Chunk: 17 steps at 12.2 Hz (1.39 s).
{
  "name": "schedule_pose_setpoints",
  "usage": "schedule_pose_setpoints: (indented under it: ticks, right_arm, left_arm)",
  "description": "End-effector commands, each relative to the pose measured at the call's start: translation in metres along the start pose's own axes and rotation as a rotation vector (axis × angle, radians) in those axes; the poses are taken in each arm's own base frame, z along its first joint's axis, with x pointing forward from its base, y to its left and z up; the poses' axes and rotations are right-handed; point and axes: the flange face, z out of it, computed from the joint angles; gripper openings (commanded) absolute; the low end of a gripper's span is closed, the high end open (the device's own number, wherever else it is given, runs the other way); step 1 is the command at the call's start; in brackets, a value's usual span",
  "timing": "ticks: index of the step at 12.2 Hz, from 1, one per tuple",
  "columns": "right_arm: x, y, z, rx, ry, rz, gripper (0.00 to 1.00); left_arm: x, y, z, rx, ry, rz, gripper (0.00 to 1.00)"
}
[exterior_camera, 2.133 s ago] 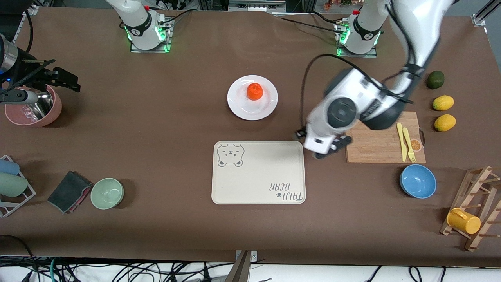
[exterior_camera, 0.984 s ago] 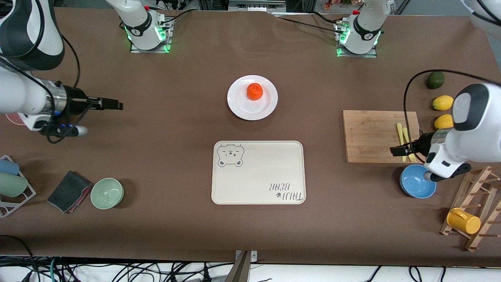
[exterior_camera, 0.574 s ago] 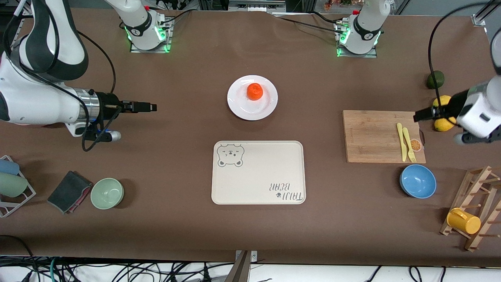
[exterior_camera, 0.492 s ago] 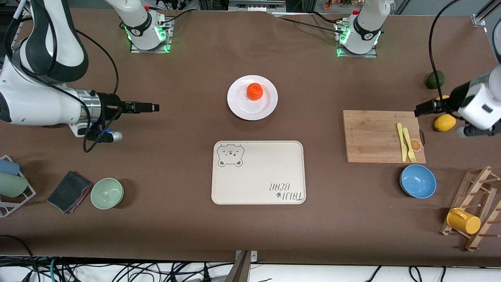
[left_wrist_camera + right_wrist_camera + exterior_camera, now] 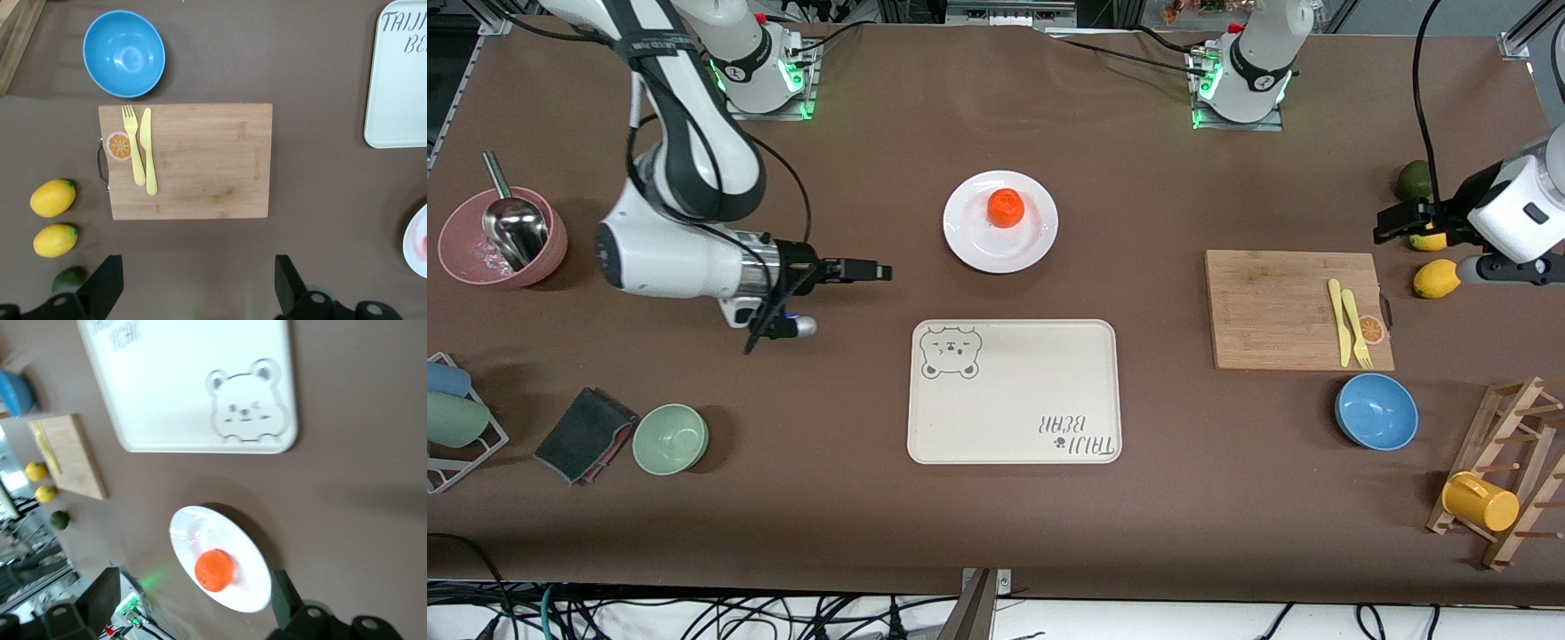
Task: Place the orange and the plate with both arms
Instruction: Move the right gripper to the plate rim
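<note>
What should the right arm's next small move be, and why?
Probably ease the right tool, open and empty, toward the plate, since the orange sits on it, farther from the camera than the tray. The left tool waits over the lemons.

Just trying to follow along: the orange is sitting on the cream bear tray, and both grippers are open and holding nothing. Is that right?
Not quite. The orange sits on the white plate, not the bear tray, which lies nearer the camera; the front view shows this. The rest holds: the left gripper and right gripper are open and hold nothing.
</note>
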Motion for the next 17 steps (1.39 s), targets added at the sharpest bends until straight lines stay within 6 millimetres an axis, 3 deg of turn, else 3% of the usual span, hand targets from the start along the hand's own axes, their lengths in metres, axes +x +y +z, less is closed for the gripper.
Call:
schedule_pose_setpoints:
  ticks: [1,4,6,10,13,16,17]
  right_arm:
    - [-0.007,0.014,0.025,0.151,0.016,-0.092,1.0]
    - [-0.036,0.019,0.093,0.167,-0.024,-0.291,1.0]
    - [-0.042,0.038,0.121,0.168,-0.069,-0.381,1.0]
    - [-0.054,0.078,0.152,0.202,-0.104,-0.409,1.0]
    - [-0.052,0.114,0.194,0.324,-0.081,-0.436,0.99]
    - [-0.054,0.121,0.203,0.327,-0.092,-0.414,0.96]
    - [-0.055,0.122,0.208,0.328,-0.101,-0.41,0.9]
  left_arm:
    - [0.008,0.012,-0.005,-0.017,0.059,0.064,1.0]
    - [0.0,0.02,-0.029,0.0,0.136,0.077,1.0]
    - [0.0,0.017,-0.033,0.005,0.159,0.071,1.0]
    - [-0.004,0.015,-0.035,0.0,0.151,0.043,1.0]
    - [-0.007,0.008,-0.035,-0.003,0.121,0.018,1.0]
    - [-0.009,0.011,-0.034,-0.006,0.109,0.019,1.0]
    - [-0.009,0.011,-0.034,-0.009,0.103,0.01,1.0]
